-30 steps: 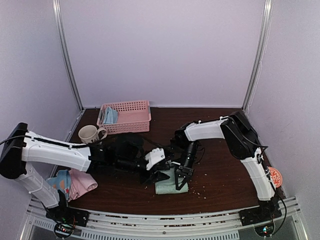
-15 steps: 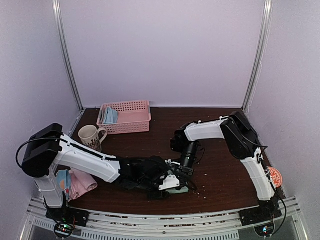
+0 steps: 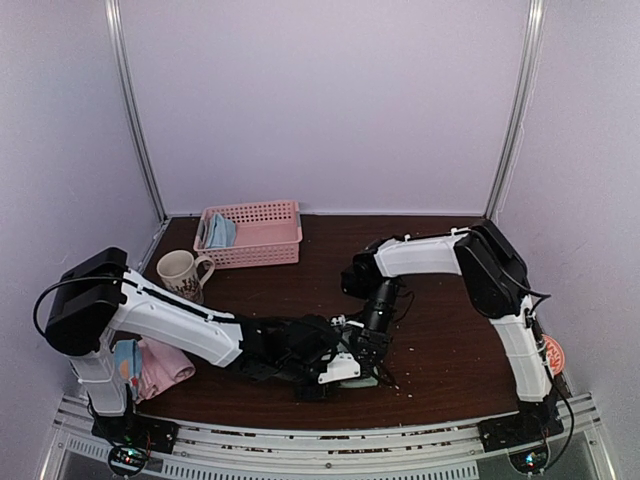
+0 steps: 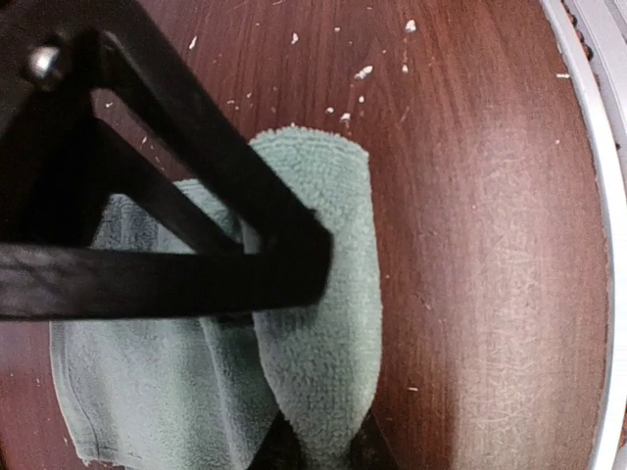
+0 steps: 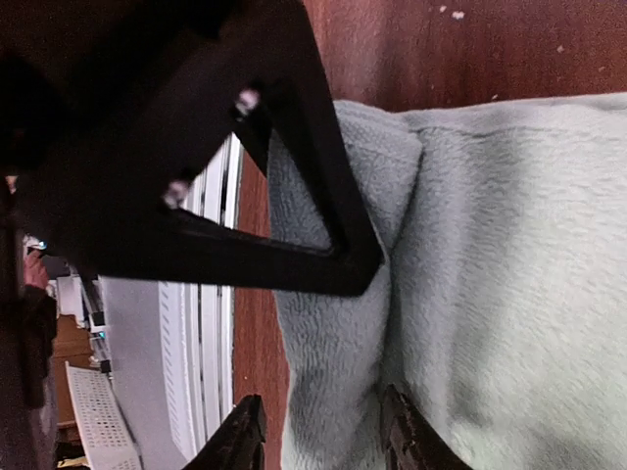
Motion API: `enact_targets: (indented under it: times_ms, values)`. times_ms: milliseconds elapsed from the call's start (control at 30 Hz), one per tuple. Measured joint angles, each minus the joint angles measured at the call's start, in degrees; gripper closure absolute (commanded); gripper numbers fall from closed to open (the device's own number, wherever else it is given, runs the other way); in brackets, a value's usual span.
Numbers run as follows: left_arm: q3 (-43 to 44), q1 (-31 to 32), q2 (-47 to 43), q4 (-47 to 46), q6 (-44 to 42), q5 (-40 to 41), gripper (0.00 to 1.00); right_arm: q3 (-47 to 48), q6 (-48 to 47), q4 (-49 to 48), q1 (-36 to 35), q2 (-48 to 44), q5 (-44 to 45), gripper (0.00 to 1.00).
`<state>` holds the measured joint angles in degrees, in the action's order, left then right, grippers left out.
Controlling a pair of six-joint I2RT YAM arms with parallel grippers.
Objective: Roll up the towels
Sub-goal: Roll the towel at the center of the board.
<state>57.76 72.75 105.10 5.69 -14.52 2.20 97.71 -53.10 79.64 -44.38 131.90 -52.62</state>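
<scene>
A pale sage green towel lies flat on the brown table near the front edge, one edge turned up into a thick roll. In the top view it is almost hidden under both grippers. My left gripper is shut on the end of the roll, which tapers between its dark fingers. My right gripper is open and straddles the same roll; one finger stands clear of the cloth. A pink towel and a blue dotted one lie at front left.
A pink perforated basket at the back left holds a light blue towel. A cream mug stands in front of it. The metal rail of the table's front edge runs close to the green towel. White crumbs dot the table.
My left arm has come down and closed on the towel's roll. My right gripper has opened at the towel. The towel now shows less from above.
</scene>
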Motion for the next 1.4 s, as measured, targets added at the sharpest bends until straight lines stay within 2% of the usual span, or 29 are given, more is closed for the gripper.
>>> enact_targets:
  times_ms: [167, 400, 500, 600, 700, 767, 900, 1033, 1233, 1400]
  values:
    - [1.0, -0.5, -0.3, 2.7, 2.7, -3.2, 0.96, 3.4, 1.5, -0.6, 2.7, -6.1, 3.5, 0.58]
    - [5.8, -6.9, 3.2, 6.4, 8.0, -15.3, 0.96, 13.6, 6.9, -3.2, 14.0, -17.0, 4.3, 0.57]
    - [8.7, -10.0, 6.1, 7.0, 10.4, -21.6, 0.96, 13.3, 8.9, -5.4, 15.9, -24.7, 3.6, 0.51]
    - [12.1, -12.9, 9.5, 8.5, 12.7, -28.8, 0.96, 9.0, 7.7, -7.9, 15.4, -33.6, -0.2, 0.45]
    - [14.1, -16.1, 12.6, 8.9, 15.3, -37.0, 0.95, 5.3, 2.7, -5.9, 12.5, -40.7, -3.0, 0.45]
    - [14.9, -18.3, 14.7, 8.7, 17.4, -43.1, 0.95, 3.5, 1.4, -5.9, 8.0, -43.1, -2.4, 0.46]
    - [15.5, -20.7, 17.7, 7.5, 20.9, -52.0, 0.94, -5.9, 2.4, -10.8, -2.2, -45.5, 4.8, 0.51]
    - [15.8, -21.2, 18.4, 6.8, 22.7, -54.0, 0.93, -19.3, 3.7, -17.7, -7.5, -45.0, 14.4, 0.52]
    - [16.0, -21.7, 19.3, 6.4, 24.5, -55.6, 0.92, -35.2, 7.5, -33.2, -12.7, -43.5, 29.1, 0.47]
    - [16.0, -21.8, 19.5, 6.3, 25.0, -56.2, 0.90, -41.4, 11.1, -45.4, -14.7, -42.1, 36.3, 0.47]
